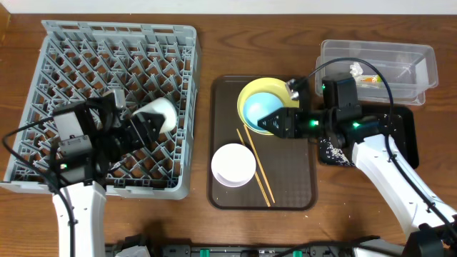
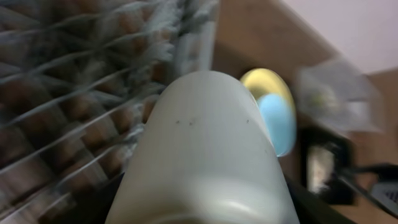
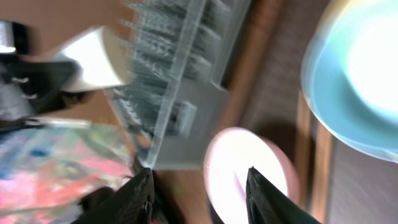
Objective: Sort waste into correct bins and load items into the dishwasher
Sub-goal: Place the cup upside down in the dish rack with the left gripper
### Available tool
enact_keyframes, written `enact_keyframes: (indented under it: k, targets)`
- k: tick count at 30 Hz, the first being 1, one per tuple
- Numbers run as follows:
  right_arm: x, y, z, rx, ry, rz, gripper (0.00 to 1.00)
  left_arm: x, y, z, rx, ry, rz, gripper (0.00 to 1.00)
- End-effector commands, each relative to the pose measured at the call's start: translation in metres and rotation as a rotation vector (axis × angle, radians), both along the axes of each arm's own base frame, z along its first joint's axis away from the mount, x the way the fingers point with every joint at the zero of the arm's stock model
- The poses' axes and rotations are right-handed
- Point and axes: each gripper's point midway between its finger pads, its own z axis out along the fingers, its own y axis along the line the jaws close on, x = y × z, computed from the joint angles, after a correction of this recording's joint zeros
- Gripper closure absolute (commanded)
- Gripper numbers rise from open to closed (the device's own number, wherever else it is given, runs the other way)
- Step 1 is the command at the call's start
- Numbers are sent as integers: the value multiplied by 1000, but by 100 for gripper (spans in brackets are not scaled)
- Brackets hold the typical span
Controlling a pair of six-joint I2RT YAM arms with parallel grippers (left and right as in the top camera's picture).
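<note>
My left gripper [image 1: 151, 123] is shut on the small white cup [image 1: 164, 113] and holds it over the right part of the grey dish rack [image 1: 71, 57]. The cup [image 2: 205, 149] fills the left wrist view. My right gripper [image 1: 265, 121] is open and empty above the light blue bowl [image 1: 255, 107], which sits in the yellow plate [image 1: 250, 91]. The pale pink bowl [image 1: 233, 164] and the wooden chopsticks [image 1: 255, 168] lie on the brown tray [image 1: 296, 193]. In the right wrist view the open fingers [image 3: 199, 199] frame the pink bowl [image 3: 230, 162].
The clear tub [image 1: 400, 53] at the back right holds a wrapper [image 1: 368, 80] and a white tissue [image 1: 355, 68]. The black tray [image 1: 407, 135] beside it has whitish crumbs [image 1: 332, 148] at its left end. The right arm lies across it.
</note>
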Motion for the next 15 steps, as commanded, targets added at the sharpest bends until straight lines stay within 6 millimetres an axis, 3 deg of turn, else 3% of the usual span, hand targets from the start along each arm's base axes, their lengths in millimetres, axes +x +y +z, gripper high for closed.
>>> enact_keyframes:
  k: [1, 4, 9, 15]
  targets:
    - [20, -24, 6, -213, -129, -51, 55, -5, 53, 11, 301, 58, 156, 63]
    - [20, -42, 15, -356, -140, -54, 55, -20, 75, 10, 408, 143, 235, 63]
    - [15, -74, 21, -558, -114, -91, 52, -27, 95, 0, 496, 213, 294, 63]
    - [9, -85, 18, -608, -79, -100, 50, -27, 102, -29, 511, 342, 281, 63]
